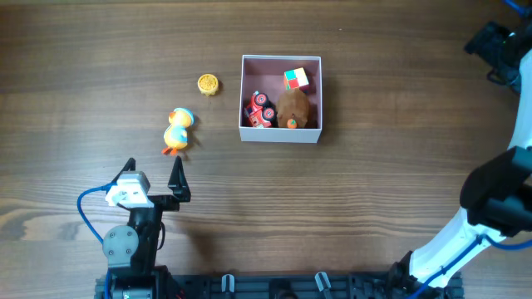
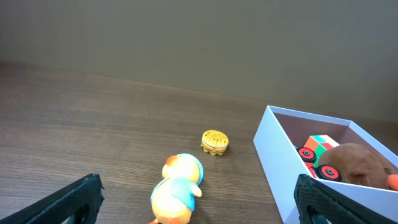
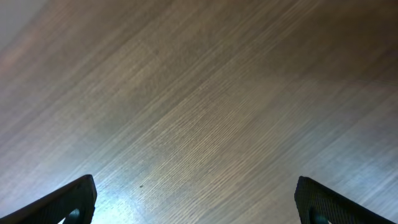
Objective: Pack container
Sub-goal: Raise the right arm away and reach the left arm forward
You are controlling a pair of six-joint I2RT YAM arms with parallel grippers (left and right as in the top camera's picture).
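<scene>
The container (image 1: pixel 280 134) is a square white box with a pink inside at the table's middle; it also shows in the left wrist view (image 2: pixel 277 168). In it lie a brown plush toy (image 1: pixel 296 106), a red toy car (image 1: pixel 259 110) and a red, green and white cube (image 1: pixel 296 79). A yellow duck with a blue bib (image 1: pixel 178 130) lies on the table left of the container; it also shows in the left wrist view (image 2: pixel 177 191). A small yellow round toy (image 1: pixel 208 84) lies beyond it. My left gripper (image 1: pixel 153 177) is open and empty, just short of the duck. My right gripper (image 3: pixel 199 202) is open and empty over bare table.
The right arm (image 1: pixel 499 208) stands along the table's right edge, its wrist at the far right corner. The left arm's base (image 1: pixel 133 241) sits at the front edge.
</scene>
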